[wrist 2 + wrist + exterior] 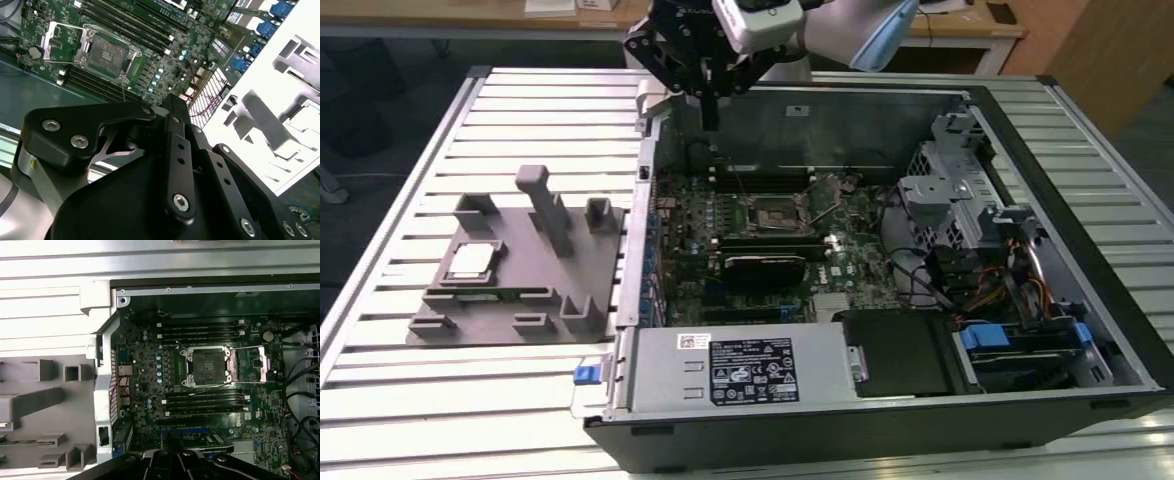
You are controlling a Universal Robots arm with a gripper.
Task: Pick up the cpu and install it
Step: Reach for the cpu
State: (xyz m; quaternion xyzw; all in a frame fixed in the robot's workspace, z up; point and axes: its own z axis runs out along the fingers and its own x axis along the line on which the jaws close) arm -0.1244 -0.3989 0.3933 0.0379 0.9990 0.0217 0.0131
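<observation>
Gripper (708,118): jaws seemingly clenched, empty, above motherboard's left part.
Cpu (470,262): left, on tray (520,245), well apart.
Risk: clenched jaws may knock it.

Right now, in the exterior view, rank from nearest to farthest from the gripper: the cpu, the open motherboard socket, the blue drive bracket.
Measured from the gripper:
1. the socket, mid-board inside the case.
2. the cpu, on the grey tray, exterior view's left.
3. the blue drive bracket, case corner, exterior view's right.
</observation>
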